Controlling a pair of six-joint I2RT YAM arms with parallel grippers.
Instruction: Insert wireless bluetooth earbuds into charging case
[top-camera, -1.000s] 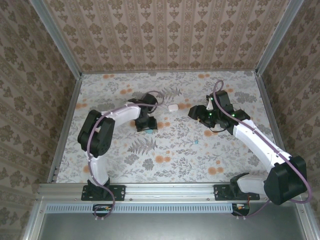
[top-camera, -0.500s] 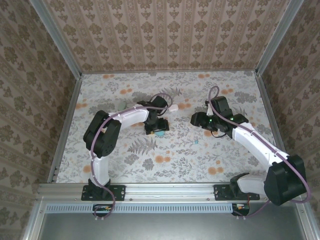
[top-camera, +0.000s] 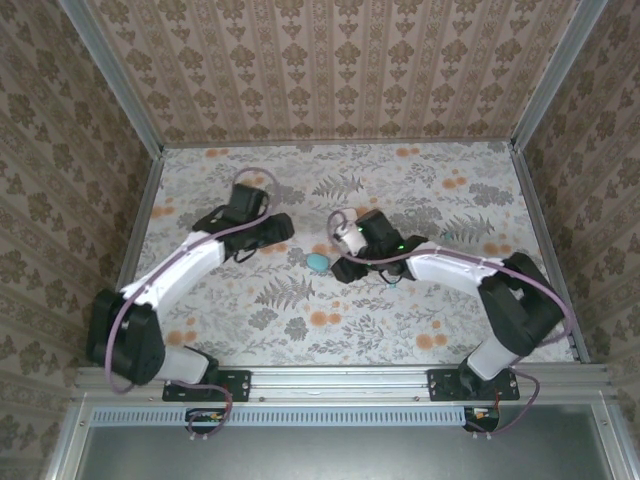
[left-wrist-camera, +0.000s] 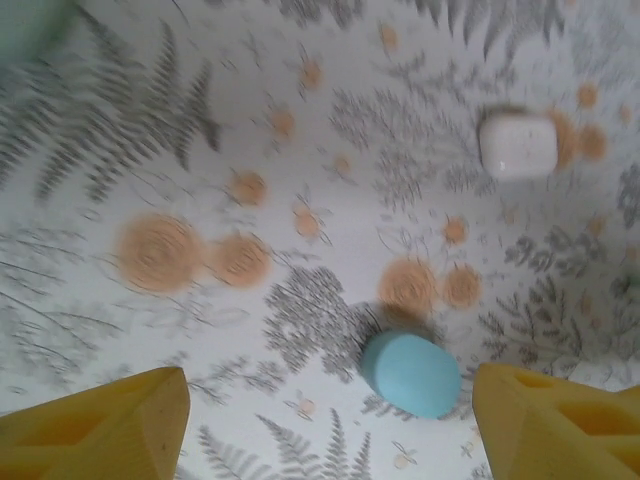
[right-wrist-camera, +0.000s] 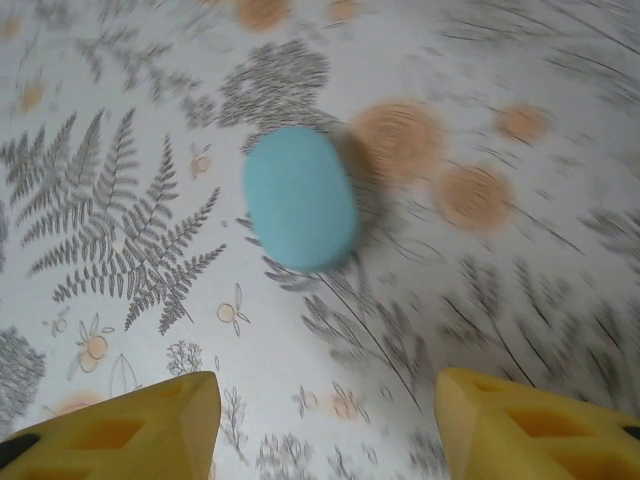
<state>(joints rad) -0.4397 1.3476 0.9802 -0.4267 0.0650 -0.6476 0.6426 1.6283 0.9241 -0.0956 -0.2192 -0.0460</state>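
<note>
The teal pebble-shaped charging case (top-camera: 317, 262) lies shut on the floral table, free of both grippers. In the left wrist view the case (left-wrist-camera: 410, 373) sits just inside the right-hand yellow finger (left-wrist-camera: 560, 420) of my open left gripper (left-wrist-camera: 330, 420), not touching it. My left gripper (top-camera: 288, 232) is to the case's upper left. My right gripper (top-camera: 338, 262) stands open just right of the case (right-wrist-camera: 300, 197), which lies ahead of its fingers. A tiny teal earbud (top-camera: 392, 283) rests on the table under the right forearm. Both views are blurred by motion.
A white charging case (left-wrist-camera: 517, 145) lies shut on the table beyond the teal one. The right forearm (top-camera: 450, 268) stretches across the middle right of the table. Patterned walls and metal rails close in the table on three sides.
The left gripper has let go of the teal case and pulled back to the upper left. The right gripper has swung far left, ending beside the case.
</note>
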